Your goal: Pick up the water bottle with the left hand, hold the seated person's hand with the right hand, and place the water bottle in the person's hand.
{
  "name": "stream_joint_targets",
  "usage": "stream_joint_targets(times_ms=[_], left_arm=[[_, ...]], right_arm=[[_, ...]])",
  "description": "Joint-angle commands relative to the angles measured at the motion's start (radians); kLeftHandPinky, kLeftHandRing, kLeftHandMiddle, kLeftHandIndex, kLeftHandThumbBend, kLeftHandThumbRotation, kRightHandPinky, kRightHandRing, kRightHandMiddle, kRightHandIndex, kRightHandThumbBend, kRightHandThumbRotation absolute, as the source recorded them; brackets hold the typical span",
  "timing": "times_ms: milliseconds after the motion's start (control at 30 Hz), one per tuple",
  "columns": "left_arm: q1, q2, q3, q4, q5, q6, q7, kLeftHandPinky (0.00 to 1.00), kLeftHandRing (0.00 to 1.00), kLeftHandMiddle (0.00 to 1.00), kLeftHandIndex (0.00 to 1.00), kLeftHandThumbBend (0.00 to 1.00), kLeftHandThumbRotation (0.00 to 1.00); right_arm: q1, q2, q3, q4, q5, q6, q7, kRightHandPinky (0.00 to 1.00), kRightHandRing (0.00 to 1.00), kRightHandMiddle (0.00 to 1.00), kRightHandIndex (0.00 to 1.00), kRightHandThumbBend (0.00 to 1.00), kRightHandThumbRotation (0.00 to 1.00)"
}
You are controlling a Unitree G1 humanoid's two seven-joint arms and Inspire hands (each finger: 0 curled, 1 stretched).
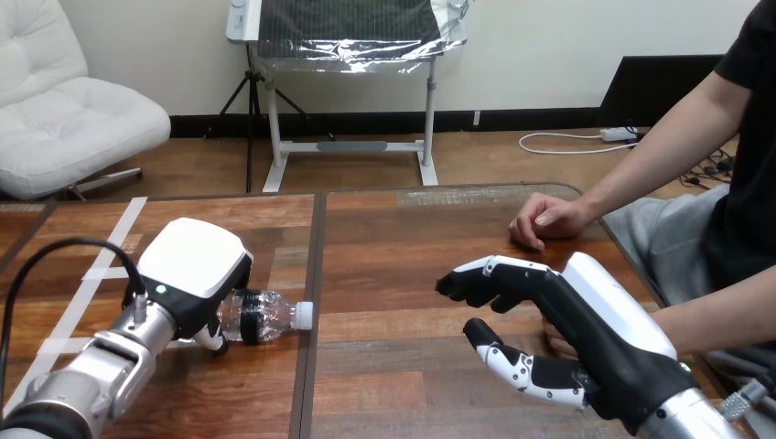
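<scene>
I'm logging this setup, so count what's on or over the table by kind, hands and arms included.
water bottle: 1
robot hands: 2, the left hand and the right hand
person's arms: 2, one with the person's hand resting on the table, one forearm running behind the right hand
total: 5

Water bottle (261, 317): clear plastic w/ white cap (303, 315). Left hand (188, 270): white back shell over black body (tiny green light on it). Right hand (560, 306): black w/ white shell, fingers (526, 370) black-and-white. Left forearm (91, 377) silver. Table (403, 238): reddish-brown wood grain, dark seam (311, 265) btwn boards, pale tape strips (114, 240) at left.
</scene>
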Motion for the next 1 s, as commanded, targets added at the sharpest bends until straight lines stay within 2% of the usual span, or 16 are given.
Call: stream_joint_targets(times_ms=[0,167,300,467,667,967], left_arm=[[-0.023,-0.039,-0.018,0.043,-0.017,0.014,-0.01,0.32,0.33,0.4,0.47,0.73,0.0],[-0.007,-0.041,-0.007,0.028,-0.042,0.01,0.002,0.35,0.37,0.44,0.47,0.72,0.0],[0.0,-0.044,-0.014,0.031,-0.048,0.011,0.017,0.38,0.4,0.45,0.48,0.71,0.0],[0.014,-0.047,-0.012,0.032,-0.056,0.006,0.046,0.38,0.4,0.44,0.47,0.7,0.0],[0.026,-0.046,-0.016,0.024,-0.059,0.011,0.053,0.38,0.39,0.44,0.47,0.69,0.0],[0.039,-0.053,-0.008,0.02,-0.095,0.024,0.006,0.37,0.39,0.44,0.47,0.67,0.0]], right_arm=[[-0.025,-0.01,-0.035,-0.042,0.016,-0.001,-0.003,0.69,0.72,0.72,0.71,0.26,0.0],[-0.023,-0.01,-0.039,-0.041,0.024,0.002,0.001,0.69,0.71,0.72,0.71,0.26,0.0],[-0.023,-0.009,-0.041,-0.042,0.026,0.006,0.006,0.69,0.71,0.71,0.71,0.27,0.0],[-0.024,-0.004,-0.039,-0.041,0.027,0.006,0.01,0.7,0.71,0.71,0.71,0.27,0.0],[-0.029,-0.004,-0.037,-0.04,0.022,0.004,0.013,0.7,0.7,0.71,0.71,0.26,0.0],[-0.034,-0.003,-0.034,-0.037,0.016,0.002,0.013,0.7,0.7,0.7,0.71,0.26,0.0]])
